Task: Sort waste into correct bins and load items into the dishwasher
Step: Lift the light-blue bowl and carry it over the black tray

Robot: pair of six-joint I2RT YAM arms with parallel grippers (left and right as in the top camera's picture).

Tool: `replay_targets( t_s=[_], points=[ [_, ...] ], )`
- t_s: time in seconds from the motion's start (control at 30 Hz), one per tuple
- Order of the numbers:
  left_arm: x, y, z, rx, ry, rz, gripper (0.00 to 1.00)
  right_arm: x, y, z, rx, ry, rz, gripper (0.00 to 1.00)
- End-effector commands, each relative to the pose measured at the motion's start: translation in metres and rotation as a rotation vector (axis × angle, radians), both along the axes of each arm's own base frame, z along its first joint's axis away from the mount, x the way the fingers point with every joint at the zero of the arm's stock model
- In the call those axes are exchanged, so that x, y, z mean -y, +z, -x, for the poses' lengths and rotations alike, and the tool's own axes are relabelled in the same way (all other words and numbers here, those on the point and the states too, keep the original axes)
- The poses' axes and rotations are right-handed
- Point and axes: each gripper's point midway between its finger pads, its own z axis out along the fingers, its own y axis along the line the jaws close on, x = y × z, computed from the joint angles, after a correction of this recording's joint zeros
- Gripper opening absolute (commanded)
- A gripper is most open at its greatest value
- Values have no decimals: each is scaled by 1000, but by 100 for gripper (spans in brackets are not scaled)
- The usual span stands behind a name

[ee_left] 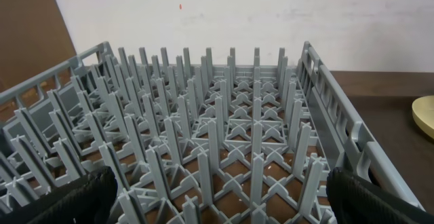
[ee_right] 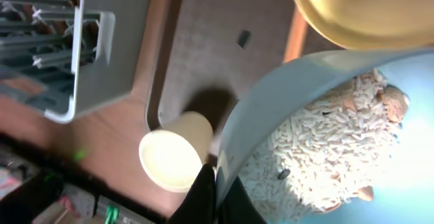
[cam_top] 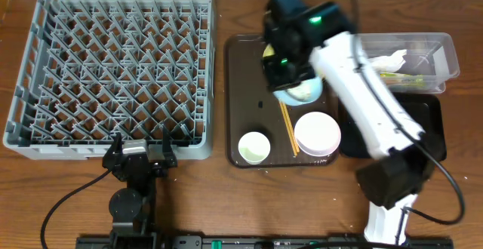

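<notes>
— Underneath and around?
— Brown wooden table [cam_top: 226,196]; white wall [ee_left: 271,13] at the far end, seen from the left wrist.
— Nearest the arm bases?
— Left gripper [cam_top: 140,145], fingers spread wide, clasping nothing, just before the near wall of the grey dish rack [cam_top: 109,75]. Upright pegs in rows all the way back.
— On the dark brown tray [cam_top: 245,60]?
— At the near edge, small white cup [cam_top: 254,147], greenish inside, and white bowl [cam_top: 317,133], chopsticks [cam_top: 288,128] lying between them. Farther back, light blue bowl [ee_right: 271,108], rim pinched tight in the right gripper [ee_right: 217,193]; whitish rice scraps [ee_right: 319,149] heaped inside. Just beyond, yellow plate [ee_right: 359,10], mostly hidden under the arm from overhead.
— And to the right?
— Black tray [cam_top: 434,128] nearer, partly under the arm. Behind it, clear tub [cam_top: 445,53], touching or just apart, hard to say. Holds a crumpled white napkin [cam_top: 389,59] and a snack wrapper [cam_top: 396,74].
</notes>
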Motion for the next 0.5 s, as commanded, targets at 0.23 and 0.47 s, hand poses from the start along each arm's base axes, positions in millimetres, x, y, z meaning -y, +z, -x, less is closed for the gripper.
replay_targets(
  t_s=[0.23, 0.47],
  points=[
    [-2, -18, 1, -56, 9, -11, 99, 83, 74, 21, 83, -42, -115, 1],
    [-2, -18, 1, -56, 9, -11, 99, 127, 86, 29, 119, -74, -249, 2]
  ],
)
